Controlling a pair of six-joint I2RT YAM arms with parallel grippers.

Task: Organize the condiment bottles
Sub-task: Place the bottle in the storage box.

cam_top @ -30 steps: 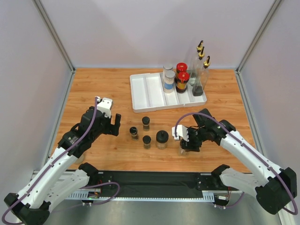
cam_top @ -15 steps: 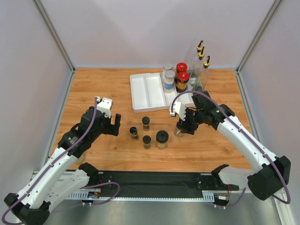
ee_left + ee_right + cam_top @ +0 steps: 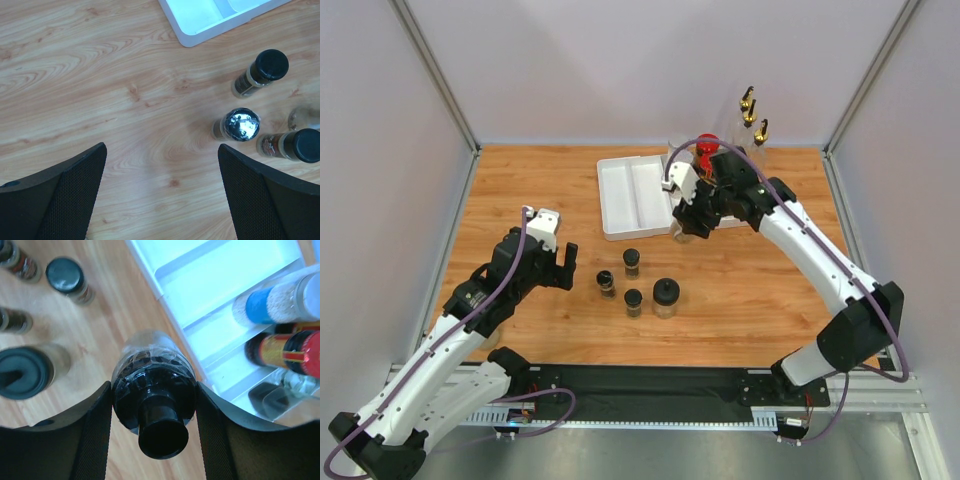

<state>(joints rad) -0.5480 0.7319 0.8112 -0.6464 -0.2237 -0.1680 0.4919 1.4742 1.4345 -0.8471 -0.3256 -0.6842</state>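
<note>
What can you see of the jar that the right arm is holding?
The jar has a clear, rounded body that looks like glass or plastic, and it looks empty. Its glossy black lid is topped by a round black knob. The right gripper clamps it, with one black finger on each side of the lid, and the jar stands upright between them. It is over the wooden table, right at the near edge of the white tray, not in any compartment. Whether its base touches the wood cannot be told.

Wooden table, white tray, black-lidded jars
</note>
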